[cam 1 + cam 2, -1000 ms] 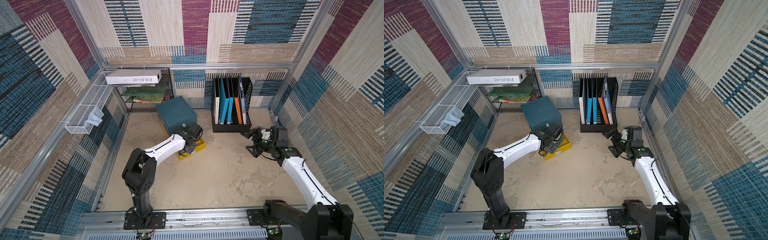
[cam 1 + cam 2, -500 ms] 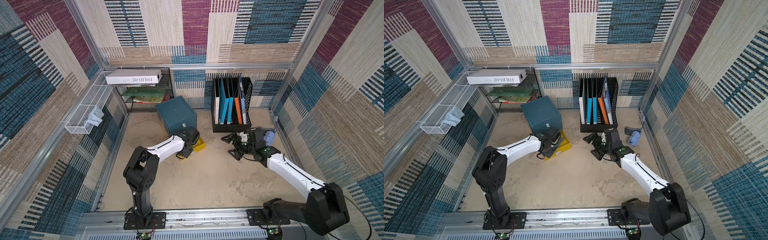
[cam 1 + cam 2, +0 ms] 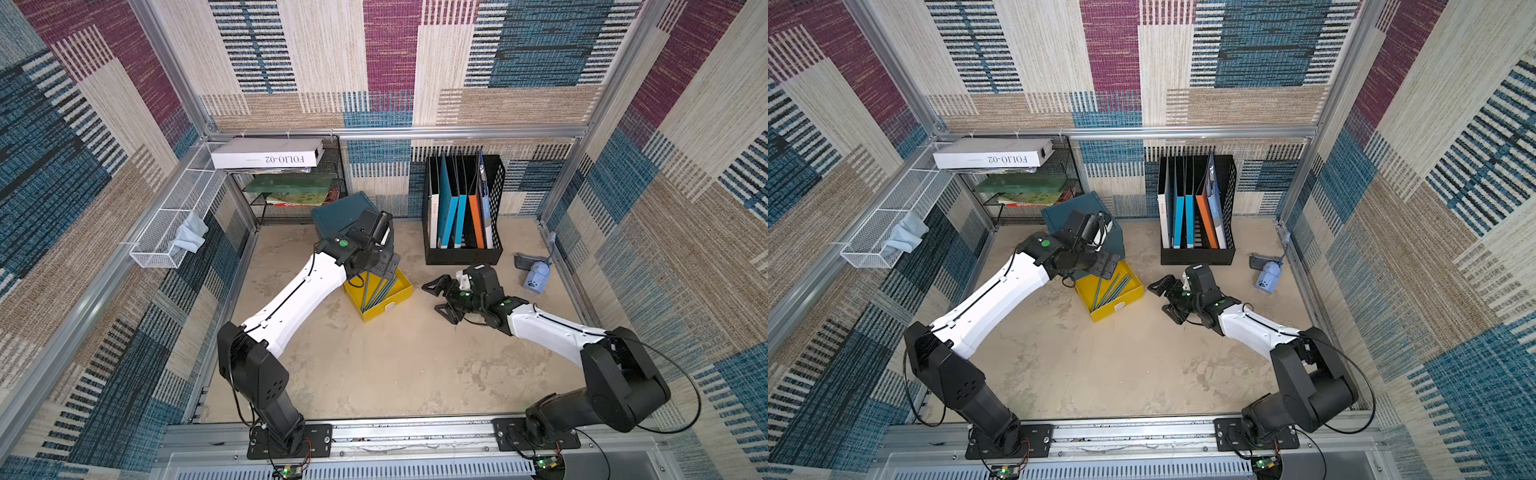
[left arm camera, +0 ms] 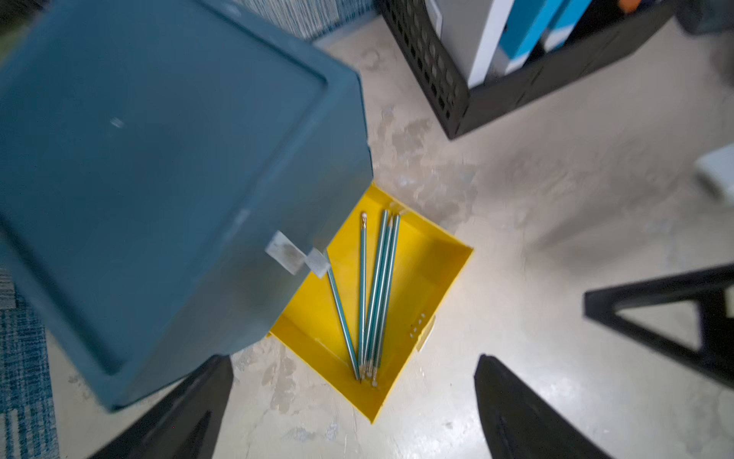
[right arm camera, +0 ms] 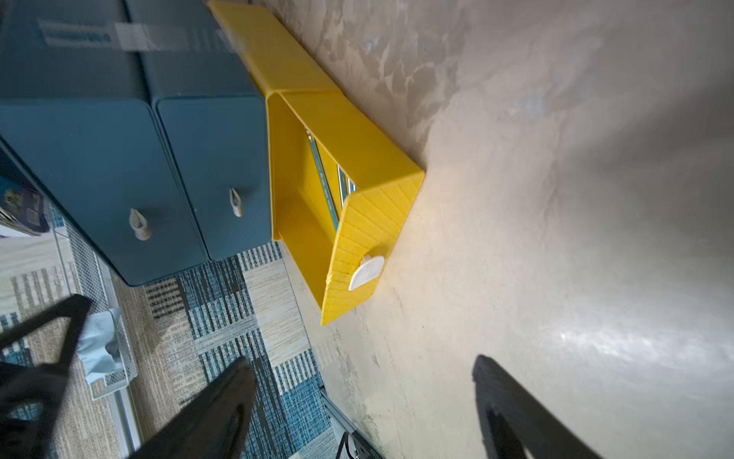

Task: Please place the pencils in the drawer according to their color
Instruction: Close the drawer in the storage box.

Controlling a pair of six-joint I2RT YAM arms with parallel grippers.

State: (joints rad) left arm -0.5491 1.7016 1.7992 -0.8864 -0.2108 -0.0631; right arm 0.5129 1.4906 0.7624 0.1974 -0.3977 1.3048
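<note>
Showing both arms over the worktop (image 3: 374, 374). Nearest, right end effector (image 3: 441, 299): low, jaws wide, nothing btwn them, facing the yellow drawer (image 3: 390, 296) front, apart from it. Next, left end effector (image 4: 355, 359): above the drawer, jaws wide, empty. Drawer is pulled out at the base of the blue cabinet (image 4: 159, 159); teal pencils (image 4: 373, 294) lie inside, mostly parallel, one slanted. The upper drawers (image 5: 210, 167) are shut, w/ pale knobs. Rear: black file rack (image 3: 461, 253) w/ upright folders; wire shelf (image 3: 291, 208) w/ white box (image 3: 266, 153) on top.
</note>
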